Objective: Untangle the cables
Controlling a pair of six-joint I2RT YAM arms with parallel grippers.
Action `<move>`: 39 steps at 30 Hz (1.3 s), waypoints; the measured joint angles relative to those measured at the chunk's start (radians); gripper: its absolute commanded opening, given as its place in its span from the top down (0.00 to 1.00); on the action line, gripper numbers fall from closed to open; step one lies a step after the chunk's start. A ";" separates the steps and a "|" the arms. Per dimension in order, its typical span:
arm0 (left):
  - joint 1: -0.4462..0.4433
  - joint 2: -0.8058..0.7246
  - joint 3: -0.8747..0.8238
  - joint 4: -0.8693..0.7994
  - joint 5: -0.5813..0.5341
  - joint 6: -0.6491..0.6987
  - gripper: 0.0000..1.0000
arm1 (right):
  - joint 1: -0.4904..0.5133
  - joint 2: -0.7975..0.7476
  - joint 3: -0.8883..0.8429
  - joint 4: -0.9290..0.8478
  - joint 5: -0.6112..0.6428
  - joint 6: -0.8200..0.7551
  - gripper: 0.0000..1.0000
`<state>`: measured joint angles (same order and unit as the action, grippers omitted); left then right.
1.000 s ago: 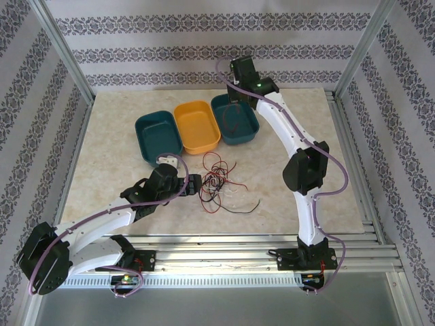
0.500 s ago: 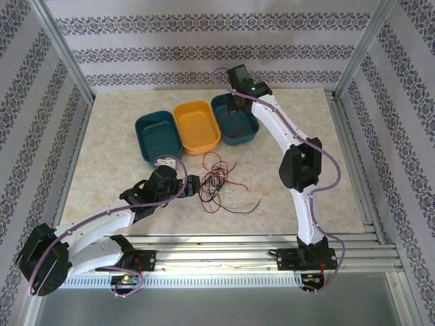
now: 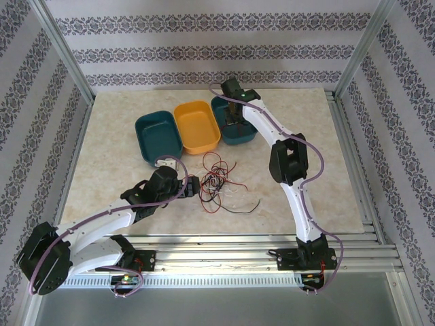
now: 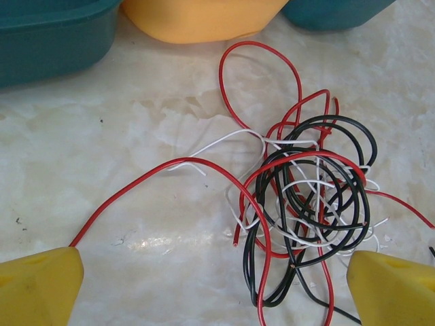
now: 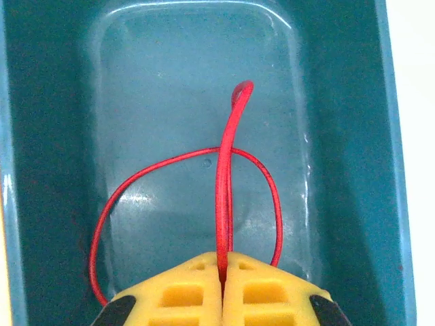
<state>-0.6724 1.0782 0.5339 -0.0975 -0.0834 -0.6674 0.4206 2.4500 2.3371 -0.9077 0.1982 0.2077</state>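
Right end effector [image 5: 223, 270] pinches red cable [image 5: 225, 170] over teal tray [image 5: 343, 136] so we sort it; left end effector [image 4: 214, 288] released, straddling tangle [image 4: 309, 204].

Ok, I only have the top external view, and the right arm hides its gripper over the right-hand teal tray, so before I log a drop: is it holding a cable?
Observer: Yes, the right gripper is shut on a thin red cable.
Operator: Where does it hang?
Observer: It loops inside the teal oval plastic tray, over its pale bottom.
Operator: And the left side?
Observer: The left gripper is open, with the tangle of red, black and white cables just ahead of it on the marble-patterned table.
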 measured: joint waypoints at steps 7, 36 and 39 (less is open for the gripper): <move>0.000 0.010 0.000 0.000 0.000 0.000 0.01 | -0.006 0.060 0.081 -0.006 -0.056 0.024 0.72; 0.000 0.024 -0.001 0.019 0.020 0.000 0.01 | 0.078 -0.683 -0.727 0.181 -0.120 0.169 0.59; 0.000 0.032 -0.006 0.046 0.030 -0.002 0.01 | 0.102 -0.813 -0.922 0.259 -0.138 0.218 0.61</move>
<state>-0.6720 1.1099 0.5278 -0.0513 -0.0532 -0.6697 0.5224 1.6367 1.4155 -0.6491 0.0605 0.4259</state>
